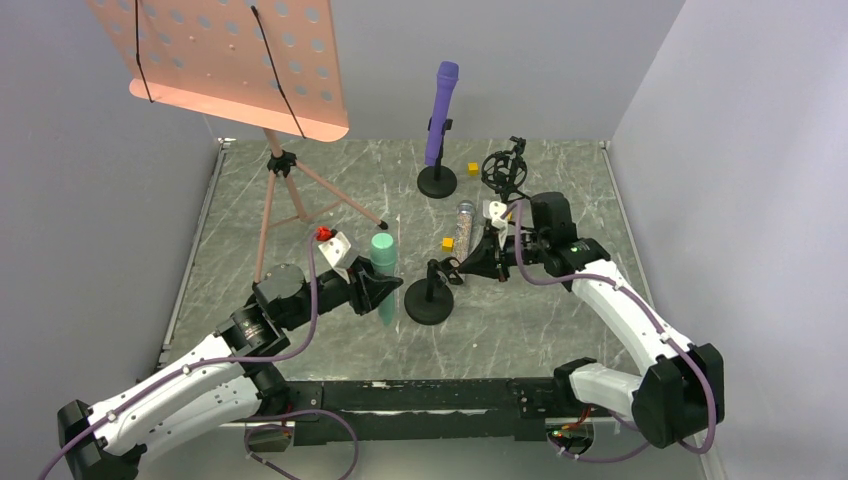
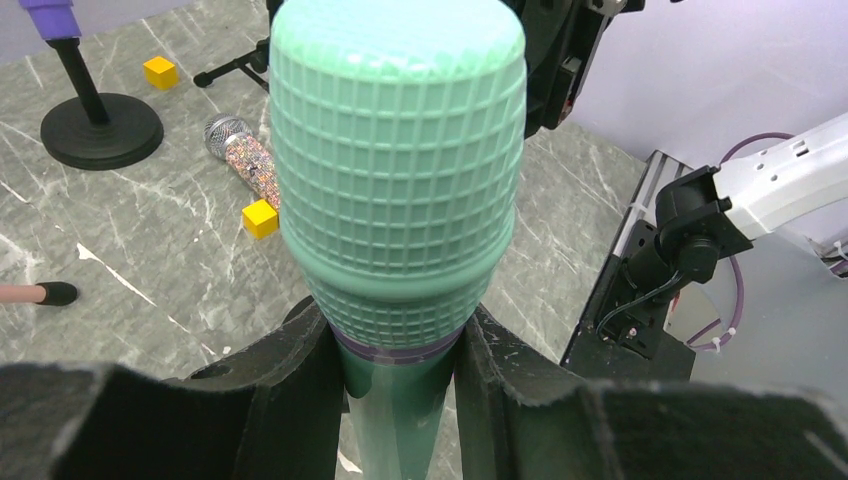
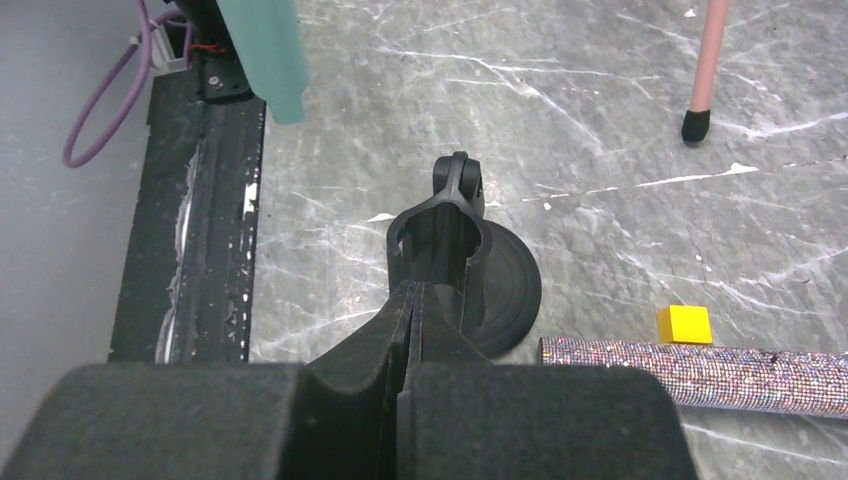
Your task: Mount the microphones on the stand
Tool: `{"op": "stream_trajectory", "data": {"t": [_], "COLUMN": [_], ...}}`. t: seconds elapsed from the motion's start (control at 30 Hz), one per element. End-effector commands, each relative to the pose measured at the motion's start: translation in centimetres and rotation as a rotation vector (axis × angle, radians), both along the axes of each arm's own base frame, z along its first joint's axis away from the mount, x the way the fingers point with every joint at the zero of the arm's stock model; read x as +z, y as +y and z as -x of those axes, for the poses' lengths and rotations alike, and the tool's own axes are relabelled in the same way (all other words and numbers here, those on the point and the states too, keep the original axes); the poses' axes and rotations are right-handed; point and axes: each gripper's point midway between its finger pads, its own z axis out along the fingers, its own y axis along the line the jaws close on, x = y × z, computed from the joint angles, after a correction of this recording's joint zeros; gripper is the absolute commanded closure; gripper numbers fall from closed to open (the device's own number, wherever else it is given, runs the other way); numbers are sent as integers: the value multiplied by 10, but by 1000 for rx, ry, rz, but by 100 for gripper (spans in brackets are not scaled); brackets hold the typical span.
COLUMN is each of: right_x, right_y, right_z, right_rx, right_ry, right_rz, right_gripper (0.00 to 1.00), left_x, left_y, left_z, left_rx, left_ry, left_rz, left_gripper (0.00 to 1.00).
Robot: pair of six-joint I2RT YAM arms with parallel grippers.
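Observation:
My left gripper is shut on the mint green microphone just below its head and holds it upright, left of the empty black stand. The mic's tail end hangs lower than and left of the stand's clip. My right gripper is shut with nothing between its fingers, its tip against the back of that clip. The purple microphone stands in another stand at the back. The glittery copper microphone lies flat on the table, also in the right wrist view.
A pink music stand on a tripod fills the back left; one leg tip is near. Yellow cubes lie near the mics. A black shock-mount stand sits at the back right. The black base rail runs along the near edge.

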Motion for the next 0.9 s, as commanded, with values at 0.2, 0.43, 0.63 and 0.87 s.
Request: {"op": "stream_trajectory", "data": {"t": [0.2, 0.43, 0.63, 0.87], "right_x": [-14, -18, -18, -17], "right_y": [7, 5, 7, 8], "right_z": [-5, 3, 4, 4], "right_rx": [-4, 18, 19, 15], "right_ry": [-45, -50, -44, -42], "right_rz": [25, 21, 4, -4], "right_gripper": [99, 80, 73, 67], "left_x": [77, 142, 154, 149], "left_y": [-7, -32, -53, -66], "left_z": [-1, -14, -31, -47], "left_rx": [-23, -70, -85, -74], "left_ry": [-125, -244, -256, -235], "left_rz": [185, 264, 323, 387], "left_gripper": [100, 100, 100, 100]}}
